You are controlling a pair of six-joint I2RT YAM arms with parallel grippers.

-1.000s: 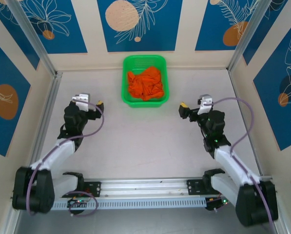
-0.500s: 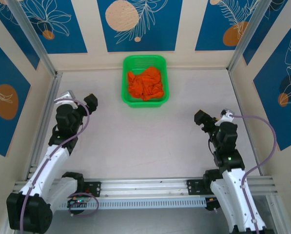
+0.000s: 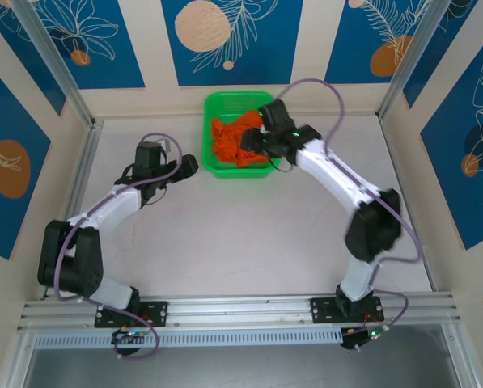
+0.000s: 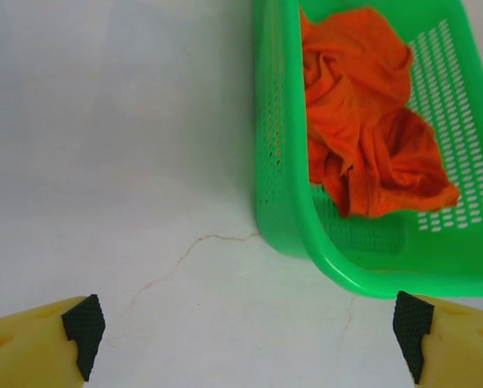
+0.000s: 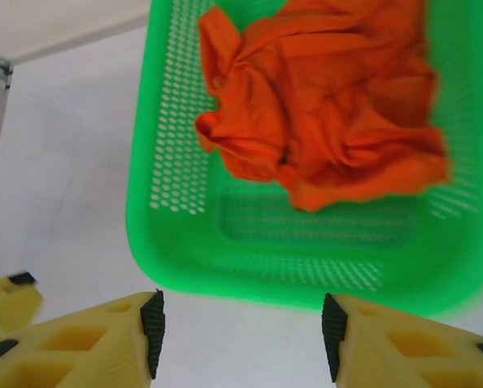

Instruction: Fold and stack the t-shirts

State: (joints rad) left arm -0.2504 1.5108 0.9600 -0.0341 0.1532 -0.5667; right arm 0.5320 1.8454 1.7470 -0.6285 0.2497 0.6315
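The t-shirts (image 3: pixel 235 144) (image 4: pixel 362 153) (image 5: pixel 330 105), soft bright orange cloth crumpled into one creased heap, lie inside a green plastic tray (image 3: pixel 239 97) (image 4: pixel 273 162) (image 5: pixel 172 170) with rounded corners and perforated walls at the far middle of the pale matte surface (image 3: pixel 241 226). How many garments there are, and their sleeves and necks, is lost in the folds. The left end effector (image 3: pixel 188 166) (image 4: pixel 245 331), yellow with black ribbed pads (image 4: pixel 83 327), stands wide open and empty just left of the tray, while the right end effector (image 3: pixel 253 139) (image 5: pixel 239 323) hangs over the tray with its jaws apart, gripping nothing and hiding part of the heap from above.
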